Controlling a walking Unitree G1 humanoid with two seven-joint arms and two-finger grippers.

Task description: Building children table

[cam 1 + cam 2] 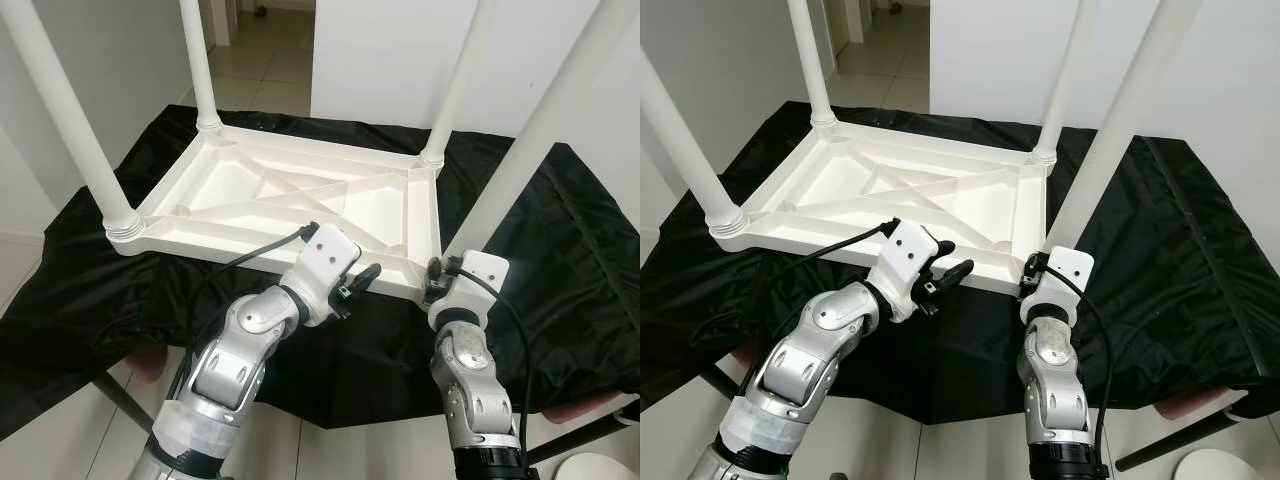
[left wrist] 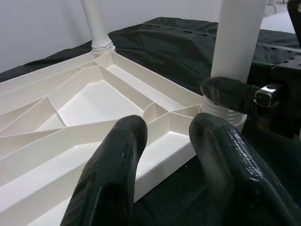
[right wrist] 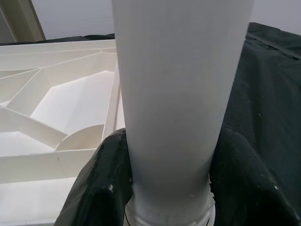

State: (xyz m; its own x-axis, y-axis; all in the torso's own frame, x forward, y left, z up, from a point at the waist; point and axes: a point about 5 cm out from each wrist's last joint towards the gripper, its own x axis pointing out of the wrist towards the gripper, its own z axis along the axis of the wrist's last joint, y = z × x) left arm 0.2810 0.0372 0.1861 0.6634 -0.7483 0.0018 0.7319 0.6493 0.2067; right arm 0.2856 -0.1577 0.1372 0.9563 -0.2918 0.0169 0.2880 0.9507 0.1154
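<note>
White plastic is making up the whole of the children's table (image 1: 300,200), which is lying upside down on a desk (image 1: 560,250) draped in black cloth, its ribbed underside facing up. Four white legs are standing in its corner sockets. The nearest leg on the robot's right (image 1: 1120,130) is rising steeply out of the front corner, and the right hand (image 3: 164,188) is pinching it just above the threaded collar, one black finger (image 3: 99,188) pressing on each side of the tube. The left hand (image 2: 164,155) is hovering beside the near rim of the tabletop with its fingers spread and gripping nothing, pointing toward that same corner.

The step in hand is probably seating or tightening this last leg. The main risk is that the leg is going in crooked: in the head views it appears to be leaning outward, though the wide camera angle may be exaggerating this. Twisting it at an angle could cross the thread or jam the collar. With the left hand not bracing the rim, the light tabletop could also slide on the slippery cloth toward the desk's near edge, or the smooth tube could turn inside the grip.
</note>
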